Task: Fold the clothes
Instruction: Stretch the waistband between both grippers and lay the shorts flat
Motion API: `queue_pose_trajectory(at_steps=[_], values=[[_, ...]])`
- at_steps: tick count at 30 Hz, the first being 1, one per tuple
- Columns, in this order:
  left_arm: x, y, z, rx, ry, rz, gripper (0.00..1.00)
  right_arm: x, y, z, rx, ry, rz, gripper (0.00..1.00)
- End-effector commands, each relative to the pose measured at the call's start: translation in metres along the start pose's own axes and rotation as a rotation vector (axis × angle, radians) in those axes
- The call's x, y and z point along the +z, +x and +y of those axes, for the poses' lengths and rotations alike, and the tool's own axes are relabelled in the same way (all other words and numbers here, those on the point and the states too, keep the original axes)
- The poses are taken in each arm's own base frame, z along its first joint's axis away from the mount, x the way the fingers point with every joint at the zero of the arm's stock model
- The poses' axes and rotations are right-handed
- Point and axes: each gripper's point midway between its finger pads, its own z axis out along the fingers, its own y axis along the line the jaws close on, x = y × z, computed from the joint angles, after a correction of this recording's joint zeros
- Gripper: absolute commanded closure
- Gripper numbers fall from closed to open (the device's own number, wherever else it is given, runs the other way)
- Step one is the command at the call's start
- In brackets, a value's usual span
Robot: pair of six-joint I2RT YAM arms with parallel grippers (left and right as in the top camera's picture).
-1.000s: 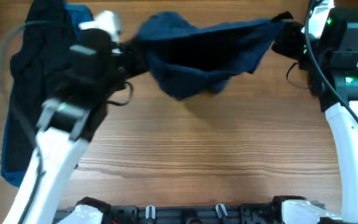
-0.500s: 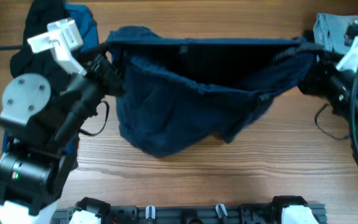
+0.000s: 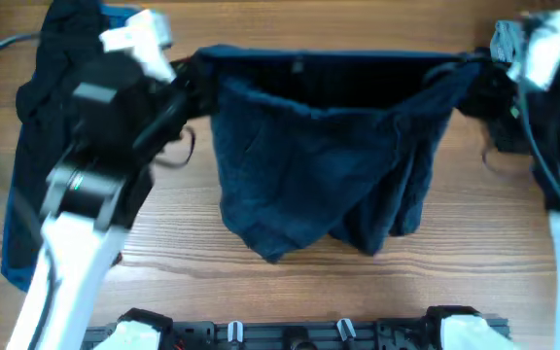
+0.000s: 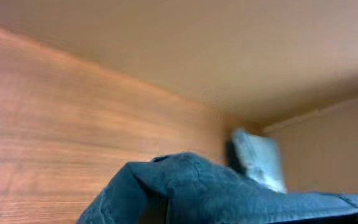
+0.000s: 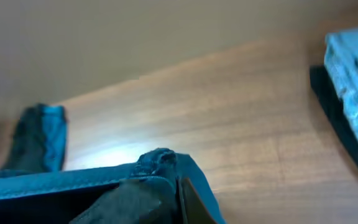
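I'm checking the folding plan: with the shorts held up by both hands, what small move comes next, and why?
Probably lower both hands together to lay the shorts flat on the table. The left hand and right hand hold the waistband stretched between them, and the legs hang rumpled.

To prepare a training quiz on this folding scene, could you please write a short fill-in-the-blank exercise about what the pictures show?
1. The navy shorts hang stretched between the left gripper and the right gripper, over the ___ table.
2. The pile of black and blue clothes lies on the robot's ___ side.
3. The number of grippers holding the shorts is ___.
Missing words: wooden; left; two.
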Motion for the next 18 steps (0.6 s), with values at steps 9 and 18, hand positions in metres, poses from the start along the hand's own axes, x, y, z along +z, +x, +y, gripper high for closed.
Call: queue_pose_trajectory(at_steps=[9,18], values=[[0.072,-0.017,0.096,-0.022,-0.310,-0.076,0.96,0.144,-0.019,-0.032,0.015,0.046,0.038,0.96],[0.115,-0.031,0.109,0.062,-0.307,-0.159,0.00,0.205,-0.033,-0.017,-0.019,-0.047,-0.040,0.00]])
